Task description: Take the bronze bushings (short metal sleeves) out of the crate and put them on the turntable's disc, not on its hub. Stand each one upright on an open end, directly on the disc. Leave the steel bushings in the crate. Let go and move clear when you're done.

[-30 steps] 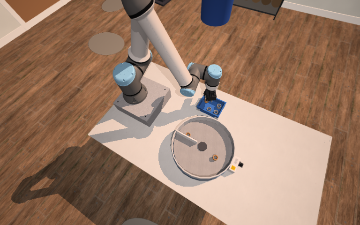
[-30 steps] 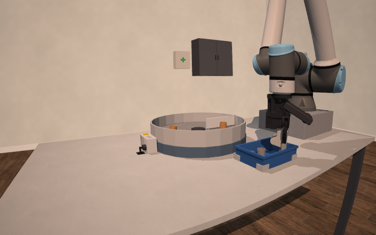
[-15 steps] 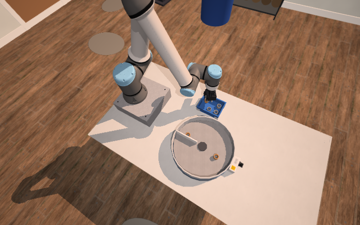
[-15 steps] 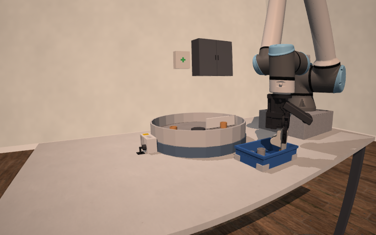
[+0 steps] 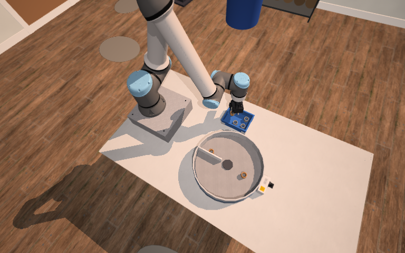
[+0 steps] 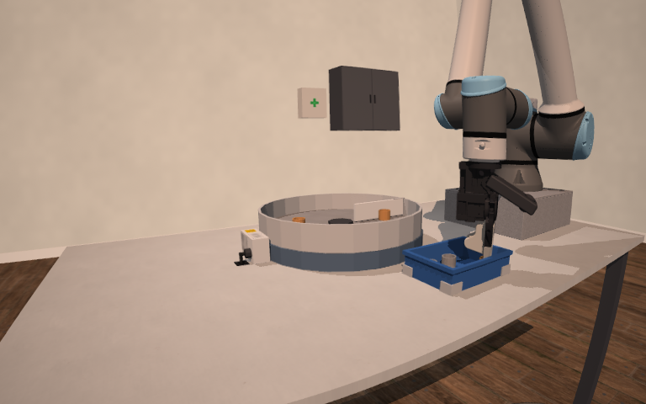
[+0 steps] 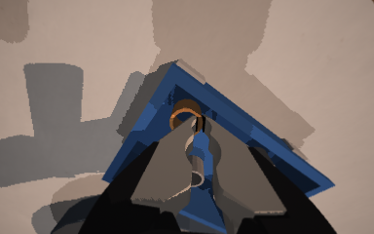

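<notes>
My gripper [image 5: 235, 113] [image 6: 487, 252] [image 7: 199, 116] is low in the blue crate [image 6: 476, 277] [image 7: 271, 137], shut on the near wall of a bronze bushing [image 7: 186, 104]. This bushing is in the crate's corner, its open rim facing up; the fingertips partly hide it. Steel bushings stay in the crate, at its right [image 5: 243, 118], middle [image 5: 233, 122] and front [image 5: 240, 126]; one [image 7: 197, 166] shows between the fingers in the wrist view. Two bronze bushings stand upright on the turntable's disc [image 5: 226, 188], one [image 5: 211, 148] [image 6: 384, 215] behind the divider and one [image 5: 241, 175] right of the hub [image 5: 227, 164].
A high round wall [image 5: 258, 154] [image 6: 336, 238] surrounds the disc. A thin upright divider [image 5: 206, 152] [image 6: 370, 209] runs from that wall towards the hub. A control box [image 5: 263, 185] [image 6: 260, 248] sits outside the wall. The crate stands close to the turntable.
</notes>
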Available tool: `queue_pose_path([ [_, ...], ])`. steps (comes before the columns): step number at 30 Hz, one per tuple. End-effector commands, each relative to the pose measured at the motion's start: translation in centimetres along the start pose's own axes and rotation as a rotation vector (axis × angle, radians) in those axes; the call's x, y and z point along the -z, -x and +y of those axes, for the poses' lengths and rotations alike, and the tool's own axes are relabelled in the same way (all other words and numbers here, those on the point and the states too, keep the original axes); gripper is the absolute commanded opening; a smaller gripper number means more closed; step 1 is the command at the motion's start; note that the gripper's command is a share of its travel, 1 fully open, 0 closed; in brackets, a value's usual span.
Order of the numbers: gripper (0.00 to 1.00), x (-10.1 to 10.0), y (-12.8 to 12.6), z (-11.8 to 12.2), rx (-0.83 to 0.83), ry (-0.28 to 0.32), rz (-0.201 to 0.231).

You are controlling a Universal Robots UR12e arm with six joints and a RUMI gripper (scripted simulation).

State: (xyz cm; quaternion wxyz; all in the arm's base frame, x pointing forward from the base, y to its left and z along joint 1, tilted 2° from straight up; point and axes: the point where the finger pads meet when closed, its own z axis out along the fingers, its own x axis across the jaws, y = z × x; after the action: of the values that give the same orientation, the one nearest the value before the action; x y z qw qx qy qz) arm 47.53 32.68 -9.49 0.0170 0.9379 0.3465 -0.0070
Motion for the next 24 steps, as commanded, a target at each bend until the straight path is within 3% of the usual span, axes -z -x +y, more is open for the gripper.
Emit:
queue_pose_path([
  [1,0.0,0.1,-0.1,0.0,0.0,0.0,0.001],
  [11,0.0,0.8,-0.1,0.0,0.0,0.0,0.001],
  [24,0.0,4.6,0.0,0.0,0.0,0.0,0.001],
])
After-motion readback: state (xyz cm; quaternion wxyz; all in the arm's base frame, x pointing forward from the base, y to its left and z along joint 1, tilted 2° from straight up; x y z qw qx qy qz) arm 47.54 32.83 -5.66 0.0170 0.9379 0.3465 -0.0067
